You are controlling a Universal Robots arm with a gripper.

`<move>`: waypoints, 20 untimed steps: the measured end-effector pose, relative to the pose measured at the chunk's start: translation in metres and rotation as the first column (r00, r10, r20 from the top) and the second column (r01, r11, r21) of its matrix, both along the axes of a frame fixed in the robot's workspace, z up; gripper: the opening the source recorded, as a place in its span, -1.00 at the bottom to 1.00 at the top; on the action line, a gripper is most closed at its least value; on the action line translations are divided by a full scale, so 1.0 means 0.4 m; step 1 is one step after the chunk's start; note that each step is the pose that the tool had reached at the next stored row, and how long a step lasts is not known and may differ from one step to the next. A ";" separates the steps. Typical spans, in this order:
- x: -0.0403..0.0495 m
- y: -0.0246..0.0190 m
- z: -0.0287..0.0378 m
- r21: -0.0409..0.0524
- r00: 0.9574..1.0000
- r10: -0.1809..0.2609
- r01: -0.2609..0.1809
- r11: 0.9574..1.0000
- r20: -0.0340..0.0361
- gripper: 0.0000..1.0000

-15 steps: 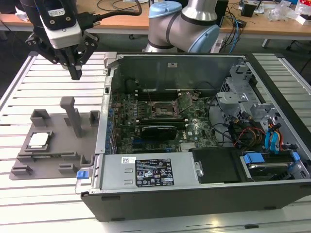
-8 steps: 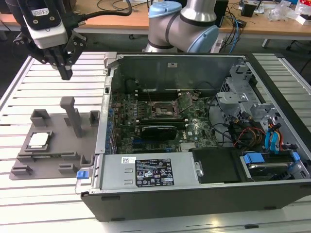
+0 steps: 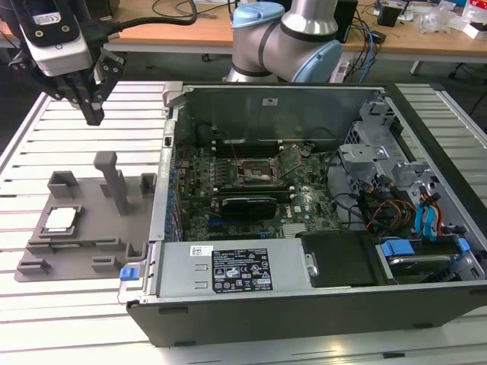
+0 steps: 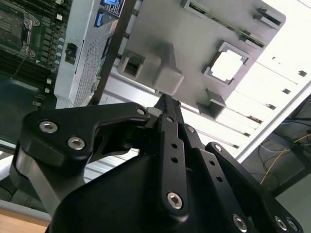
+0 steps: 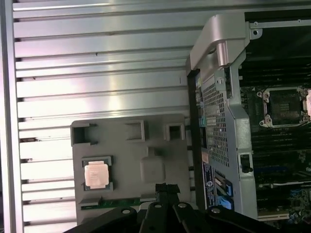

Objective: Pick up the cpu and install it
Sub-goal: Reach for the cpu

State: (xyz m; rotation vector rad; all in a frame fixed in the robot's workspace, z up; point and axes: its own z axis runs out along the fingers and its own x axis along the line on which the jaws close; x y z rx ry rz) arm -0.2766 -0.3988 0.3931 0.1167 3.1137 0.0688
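Silver-topped, the cpu (image 3: 59,220) lies pocketed in the grey fixture tray (image 3: 90,225) at the exterior view's left. The gripper (image 3: 94,116) hangs above the tray's far edge, pinched closed and empty. Descending unopened, it would likely strike the tray or the table, not the chip.

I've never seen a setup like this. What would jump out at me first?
The big computer case lying open in the middle of the exterior view, its green motherboard exposed. On that view's left a grey tray on the slatted table holds a small shiny cpu. The black gripper hangs above the tray, fingers together and holding nothing.
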 end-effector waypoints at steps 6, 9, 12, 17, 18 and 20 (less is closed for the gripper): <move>-0.031 0.000 0.000 0.000 1.000 0.000 0.000 1.000 0.000 -0.79; -0.050 0.000 0.000 0.000 1.000 0.000 0.000 1.000 0.000 -0.79; -0.073 0.000 -0.001 0.000 1.000 0.000 0.000 1.000 0.000 -0.79; -0.109 0.000 -0.001 0.000 1.000 0.000 0.000 1.000 0.000 -0.79; -0.114 0.000 -0.001 0.000 1.000 0.000 0.000 1.000 0.000 -0.79; -0.124 0.000 -0.001 0.000 1.000 0.000 0.000 1.000 0.000 -0.79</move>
